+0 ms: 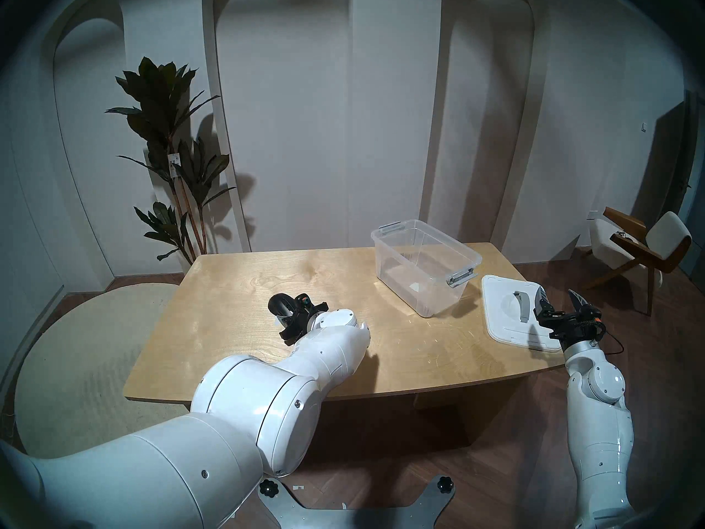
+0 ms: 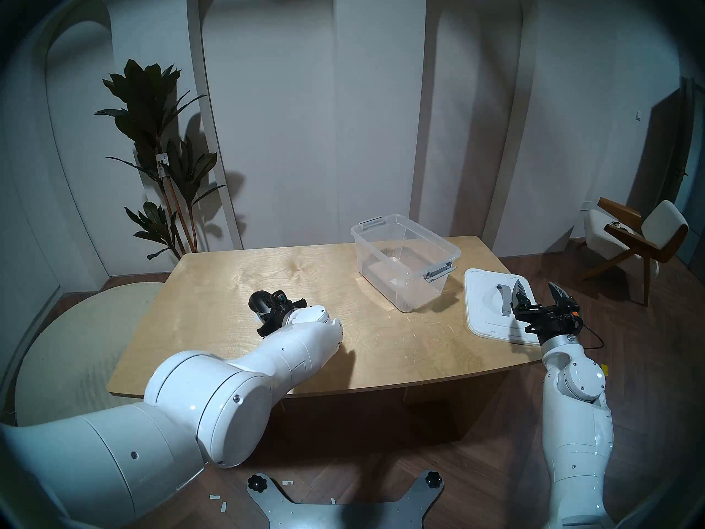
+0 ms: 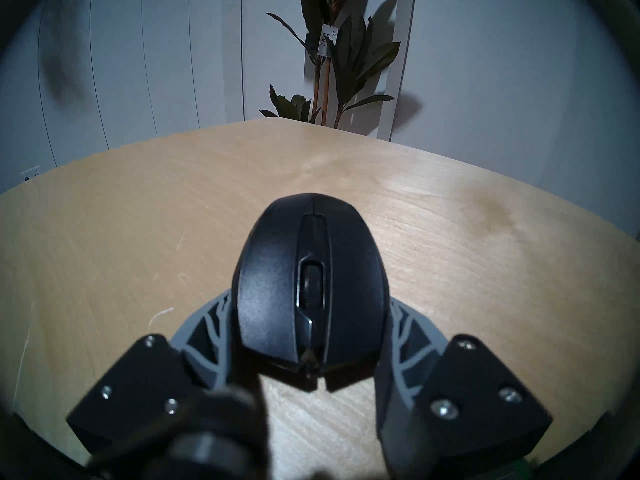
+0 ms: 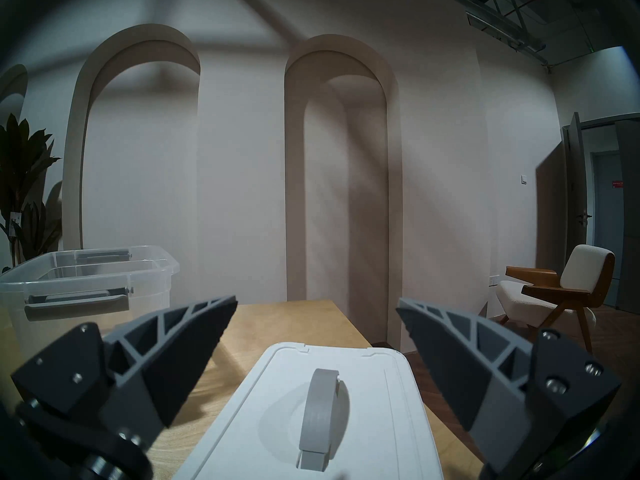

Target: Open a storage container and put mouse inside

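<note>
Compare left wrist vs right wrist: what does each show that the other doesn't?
Left wrist only: the mouse, top side up, scroll wheel visible, with the left claw closed on its sides just above the table.

Right wrist only: the open right claw holding nothing, above the white lid lying on the table with its grey handle up; the clear bin, lid off; a chair.

Both: the wooden table, the plant, the pale wall.

A home-like room: arched wall niches (image 1: 484,108), potted plant (image 1: 171,154), armchair (image 1: 641,249), wooden table (image 1: 236,287).
</note>
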Robot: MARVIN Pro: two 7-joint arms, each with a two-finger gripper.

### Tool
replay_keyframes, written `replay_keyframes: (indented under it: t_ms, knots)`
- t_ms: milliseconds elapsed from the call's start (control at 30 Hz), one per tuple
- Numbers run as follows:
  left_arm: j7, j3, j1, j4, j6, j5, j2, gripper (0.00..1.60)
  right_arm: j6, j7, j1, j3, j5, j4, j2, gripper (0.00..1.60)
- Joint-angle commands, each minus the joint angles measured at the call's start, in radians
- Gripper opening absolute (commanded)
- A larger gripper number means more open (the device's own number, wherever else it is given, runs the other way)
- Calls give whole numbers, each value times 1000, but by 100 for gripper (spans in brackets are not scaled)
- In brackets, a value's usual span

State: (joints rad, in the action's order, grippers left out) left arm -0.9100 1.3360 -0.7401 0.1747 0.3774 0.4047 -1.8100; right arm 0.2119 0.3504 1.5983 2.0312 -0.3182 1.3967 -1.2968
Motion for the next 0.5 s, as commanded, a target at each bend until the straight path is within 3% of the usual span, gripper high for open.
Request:
replay_keyframes:
  t_ms: [0, 467]
  knots:
    - [45, -98, -8, -14, 48, -96, -17, 0, 9, -9, -1, -2, 10, 34, -3, 160]
    - [17, -228, 124, 100, 122, -235, -25, 0, 7, -15, -6, -4, 16, 27, -1, 160]
